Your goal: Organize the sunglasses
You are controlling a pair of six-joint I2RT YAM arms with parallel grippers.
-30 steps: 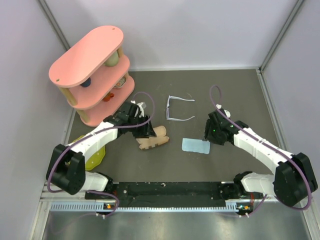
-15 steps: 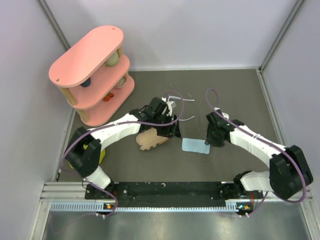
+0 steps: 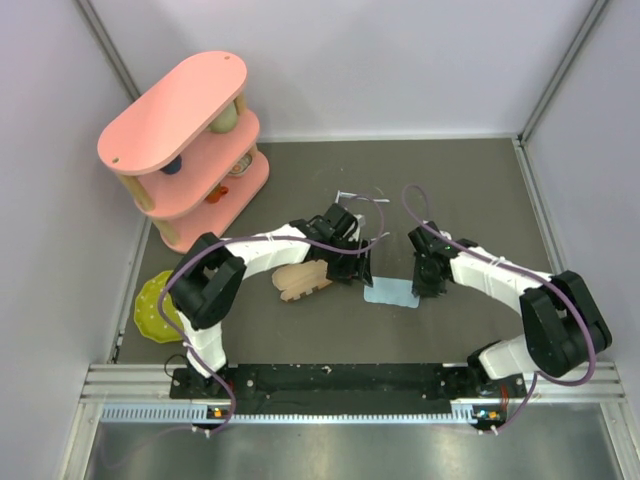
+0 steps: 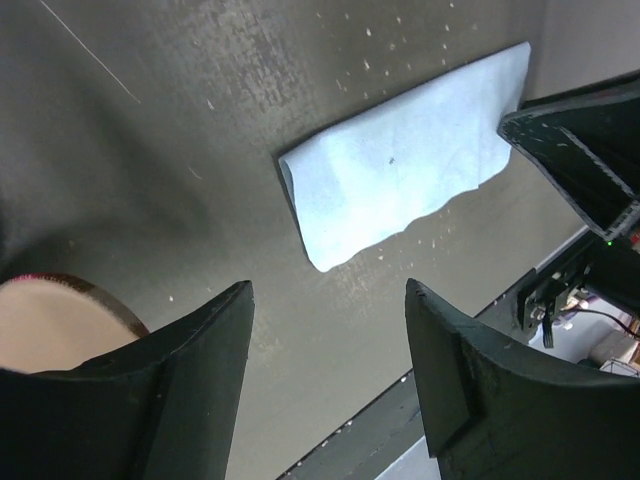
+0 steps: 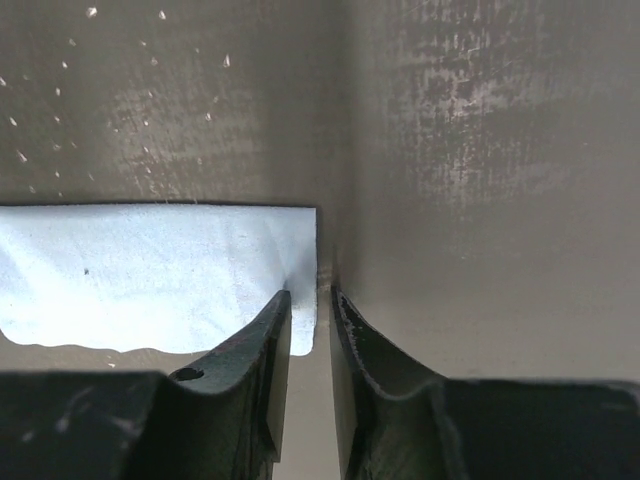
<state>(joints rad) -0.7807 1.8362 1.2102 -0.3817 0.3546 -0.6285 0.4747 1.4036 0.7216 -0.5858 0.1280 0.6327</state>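
One pair of thin white wire-framed sunglasses, lying loose on the table just far of both arms, not yet cased. I judge the task barely begun. One tan oblong case, left of one light-blue cloth. One left gripper, wide and empty. One right gripper, narrowed about the cloth's right edge; pinched or not, I cannot tell.
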